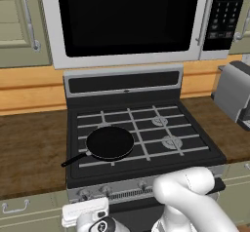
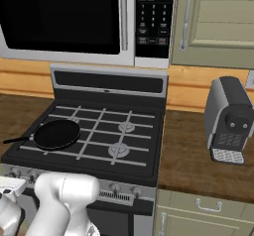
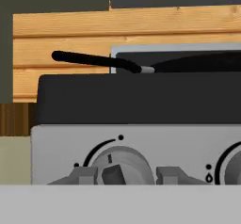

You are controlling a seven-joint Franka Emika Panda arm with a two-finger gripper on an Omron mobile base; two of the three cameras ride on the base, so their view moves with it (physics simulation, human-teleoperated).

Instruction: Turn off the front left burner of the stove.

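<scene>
Grate bars crossed the front left burner (image 1: 110,145) of the black stove (image 1: 146,128), where a black frying pan (image 1: 109,142) sat with its handle pointing off the left edge. Below it, on the silver front strip, the leftmost knob (image 3: 120,166) lay just ahead of the gripper (image 3: 127,175), between its spread fingertips (image 3: 84,175). A coffee machine stood on the counter (image 1: 29,148) to the right.

- A home kitchen, by its fittings.
- A black gas stove (image 1: 141,128) stands between wooden counters (image 1: 29,143), a frying pan (image 1: 108,143) on its grates.
- A silver-framed microwave (image 1: 127,19) hangs above, flanked by pale green cabinets (image 2: 218,19).
- What looks like a coffee machine (image 2: 229,118) stands on the right counter.
</scene>
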